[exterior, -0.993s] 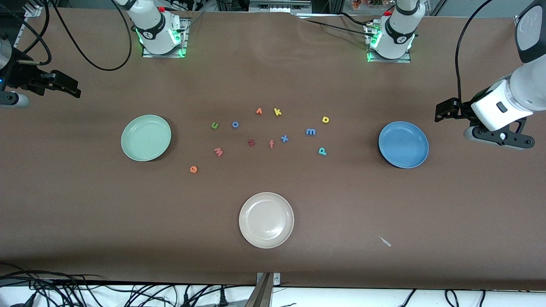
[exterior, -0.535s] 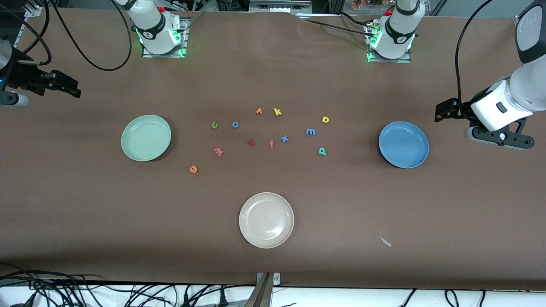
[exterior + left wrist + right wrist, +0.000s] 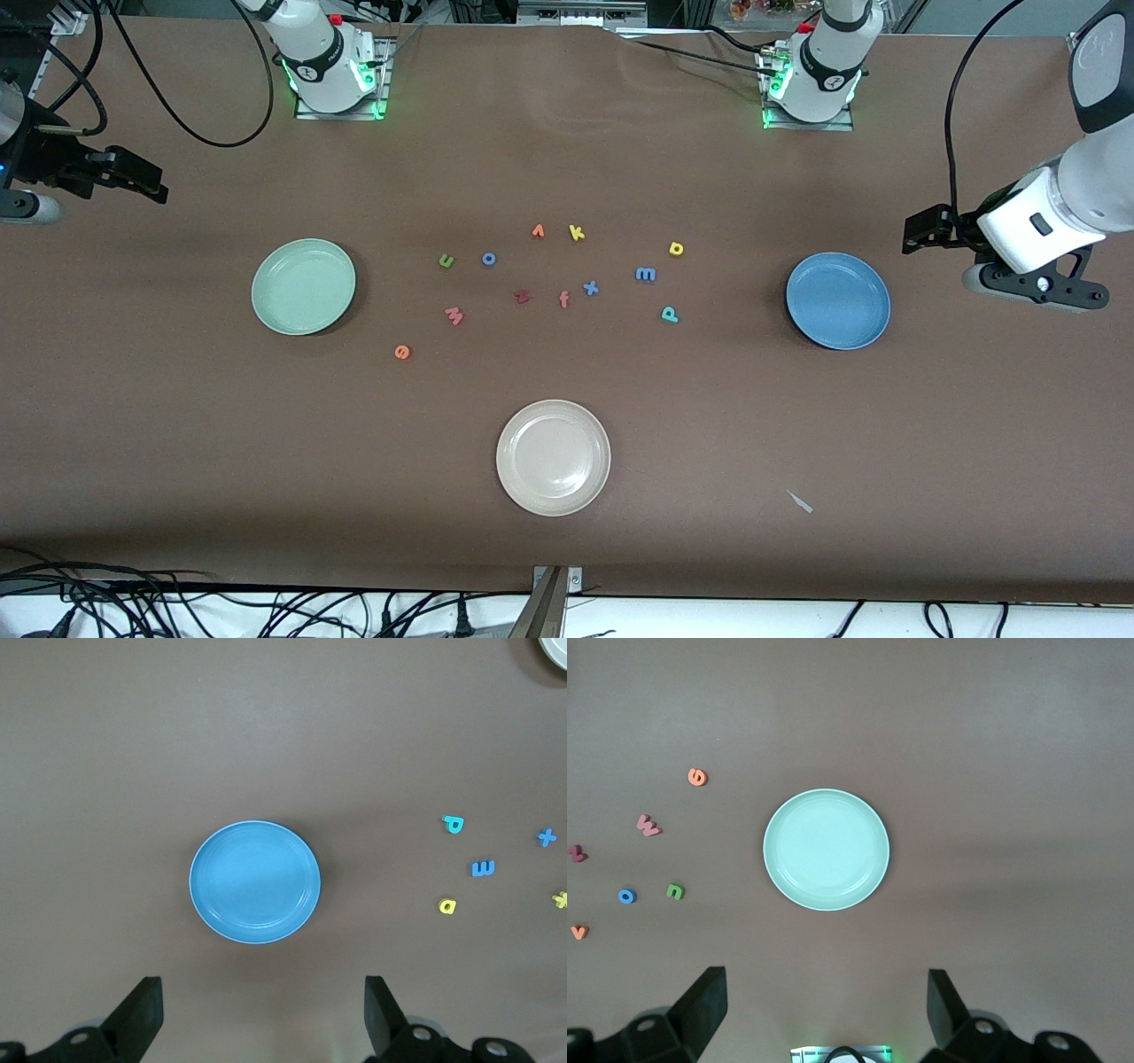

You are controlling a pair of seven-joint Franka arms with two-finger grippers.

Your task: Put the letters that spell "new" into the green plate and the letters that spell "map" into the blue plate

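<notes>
The green plate [image 3: 303,286] [image 3: 826,849] lies toward the right arm's end of the table. Beside it lie the green n [image 3: 446,260] [image 3: 675,891], pinkish w [image 3: 454,315] [image 3: 648,825] and orange e [image 3: 402,352] [image 3: 697,776]. Toward the left arm's end is the blue plate [image 3: 838,300] [image 3: 255,881], with the blue m [image 3: 646,274] [image 3: 483,868], yellow a [image 3: 676,248] [image 3: 447,905] and teal p [image 3: 670,314] [image 3: 453,824] beside it. Both plates hold nothing. My left gripper [image 3: 917,235] [image 3: 263,1010] hangs open over bare table by the blue plate. My right gripper [image 3: 146,180] [image 3: 826,1005] hangs open over the table's other end.
Between the two groups lie a blue o [image 3: 488,258], orange v [image 3: 538,231], yellow k [image 3: 577,232], dark red z [image 3: 522,297], salmon f [image 3: 563,299] and blue x [image 3: 590,287]. A cream-white plate [image 3: 553,457] sits nearer the front camera. A small scrap [image 3: 800,501] lies near the front edge.
</notes>
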